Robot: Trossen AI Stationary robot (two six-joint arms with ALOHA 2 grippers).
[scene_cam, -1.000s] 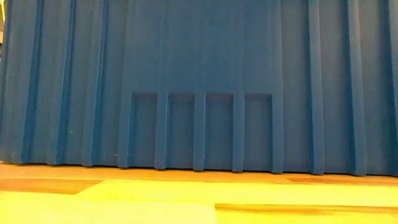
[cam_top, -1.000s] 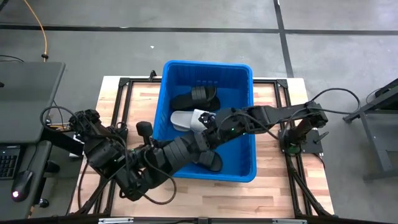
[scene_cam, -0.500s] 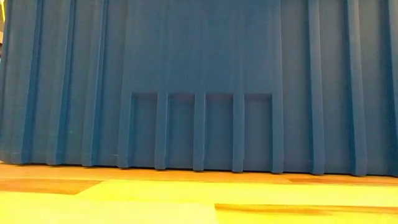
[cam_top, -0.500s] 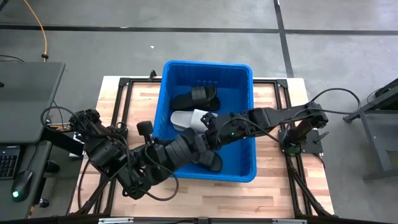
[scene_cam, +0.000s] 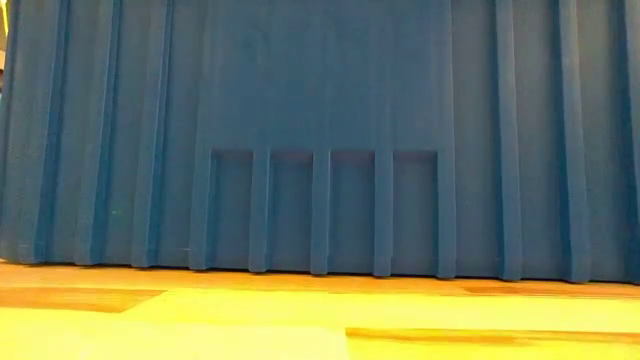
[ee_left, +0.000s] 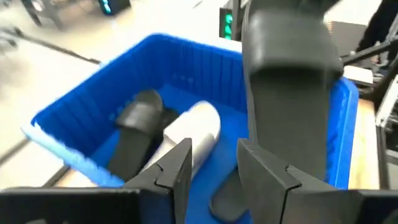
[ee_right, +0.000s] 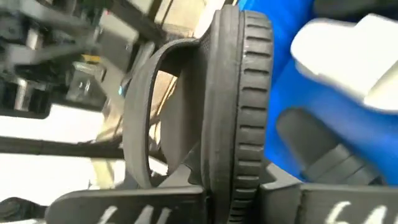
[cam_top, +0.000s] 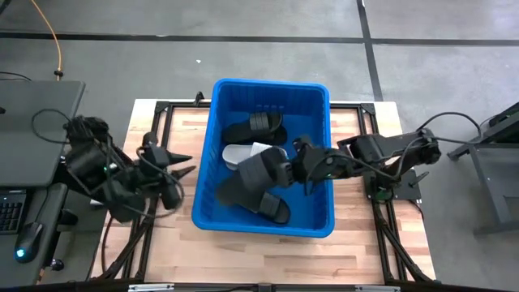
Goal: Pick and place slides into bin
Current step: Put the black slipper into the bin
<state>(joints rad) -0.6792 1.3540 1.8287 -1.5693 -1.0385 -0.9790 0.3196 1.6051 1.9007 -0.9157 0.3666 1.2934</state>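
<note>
Black slide (cam_top: 247, 178), pinched in my right end effector (cam_top: 293, 170) over the bin's (cam_top: 271, 85) centre, could snag the grey slide (cam_top: 245, 154) at 12 o'clock if released tilted; left end effector (cam_top: 182, 163) open at 9 o'clock.

Fills nearly the whole low view: the blue ribbed wall of the bin (scene_cam: 320, 100), with vertical ribs running down and a row of four recessed rectangular panels low at the middle. Stands directly on the light wooden table (scene_cam: 250, 320), seen as a strip beneath it.
</note>
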